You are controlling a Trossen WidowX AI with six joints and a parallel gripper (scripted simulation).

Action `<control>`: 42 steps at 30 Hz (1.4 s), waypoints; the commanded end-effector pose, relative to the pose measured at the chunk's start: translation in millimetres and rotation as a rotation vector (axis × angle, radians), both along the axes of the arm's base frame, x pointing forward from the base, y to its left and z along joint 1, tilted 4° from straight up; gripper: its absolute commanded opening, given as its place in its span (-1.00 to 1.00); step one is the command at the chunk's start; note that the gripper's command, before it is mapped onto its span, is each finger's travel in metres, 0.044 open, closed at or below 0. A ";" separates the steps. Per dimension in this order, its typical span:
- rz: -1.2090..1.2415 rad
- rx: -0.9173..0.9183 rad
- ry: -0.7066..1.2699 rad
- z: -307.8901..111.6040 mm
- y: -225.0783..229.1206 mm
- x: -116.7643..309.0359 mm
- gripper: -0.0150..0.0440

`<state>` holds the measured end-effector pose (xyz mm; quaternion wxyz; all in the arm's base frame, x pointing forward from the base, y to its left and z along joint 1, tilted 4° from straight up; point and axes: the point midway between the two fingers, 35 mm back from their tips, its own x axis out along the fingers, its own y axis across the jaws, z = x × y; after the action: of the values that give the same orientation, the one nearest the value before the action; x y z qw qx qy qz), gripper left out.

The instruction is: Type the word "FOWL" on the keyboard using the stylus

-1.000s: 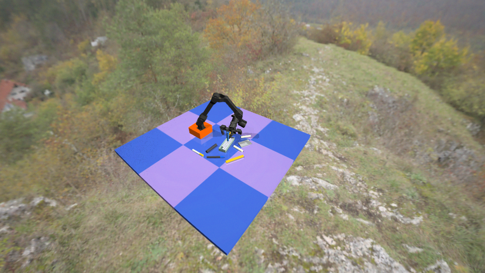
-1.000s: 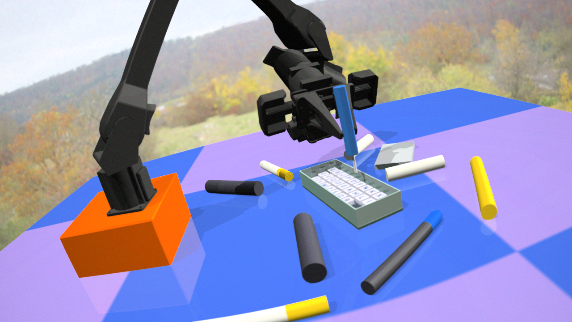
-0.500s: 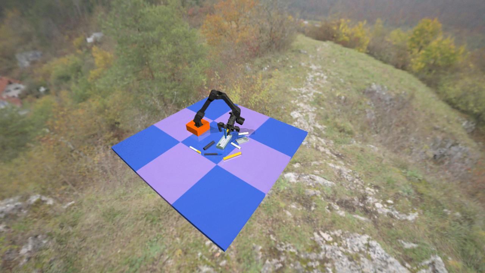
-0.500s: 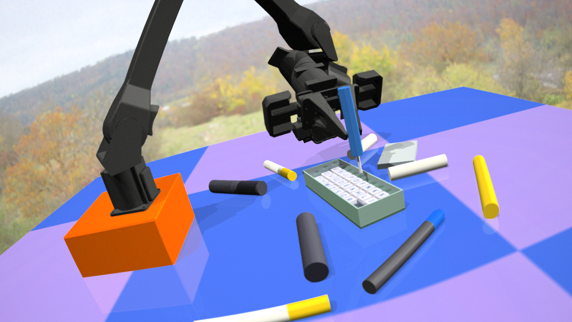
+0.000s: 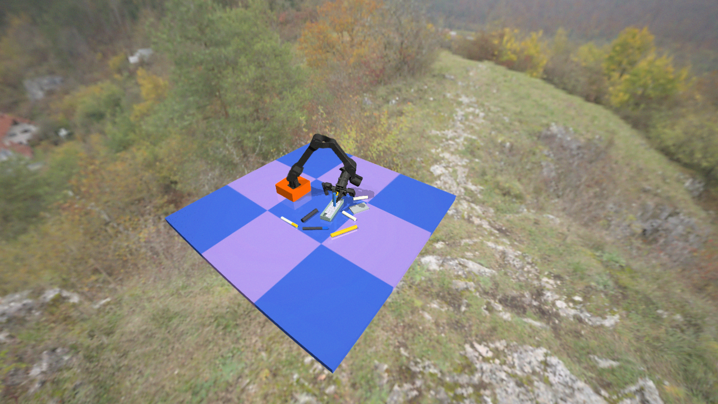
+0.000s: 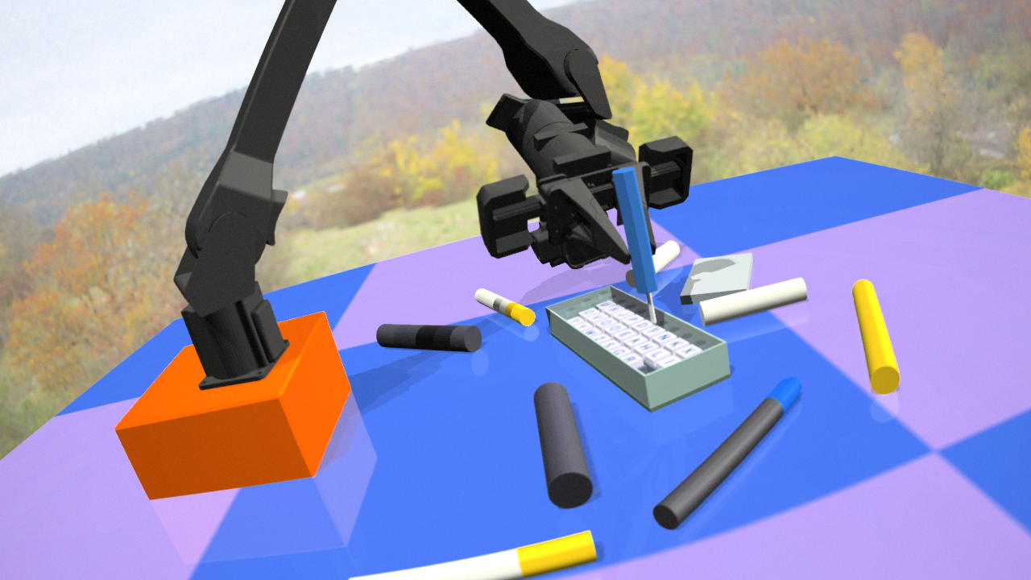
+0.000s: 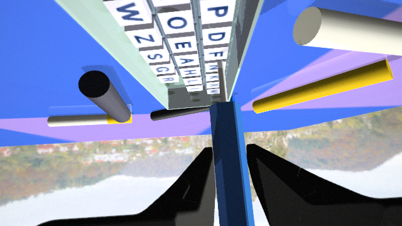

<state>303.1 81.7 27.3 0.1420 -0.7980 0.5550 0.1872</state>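
While the black arm (image 5: 328, 141) (image 6: 252, 108) reaches over from its orange block (image 5: 286, 192) (image 6: 209, 450), its gripper (image 5: 337, 194) (image 6: 639, 252) (image 7: 229, 153) has the blue stylus (image 5: 334, 199) (image 6: 634, 230) (image 7: 230, 163) pinched between its fingers. The stylus stands nearly upright, leaning a little, with its thin metal tip pointing down inside the walls of the pale green keyboard (image 5: 328, 217) (image 6: 692, 379) (image 7: 132, 64). From the wrist view, I'd put that tip by the border of the F and N keys, in the row with P and D; whether it is touching or pressing a key, I can't tell. The keyboard sits on the blue and purple checkered surface (image 5: 321, 306) (image 6: 446, 432) (image 7: 31, 63), and a flat grey slab (image 5: 359, 207) (image 6: 714, 279) lies near one long side, close to a white cylinder (image 5: 349, 216) (image 6: 753, 300) (image 7: 361, 32). Farther out on that side I see a yellow cylinder (image 5: 344, 230) (image 6: 875, 335) (image 7: 323, 86). Around the other sides lie a thick dark cylinder (image 5: 309, 216) (image 6: 562, 443) (image 7: 110, 97) and a slimmer dark rod with a blue end (image 5: 315, 228) (image 6: 728, 454) (image 7: 179, 113), both apart from the keyboard.
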 end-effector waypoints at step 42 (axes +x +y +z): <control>0.005 -0.006 0.004 26.8 0.5 -0.5 -0.27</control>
<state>302.6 82.4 54.7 0.1379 -0.7995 0.5537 0.1875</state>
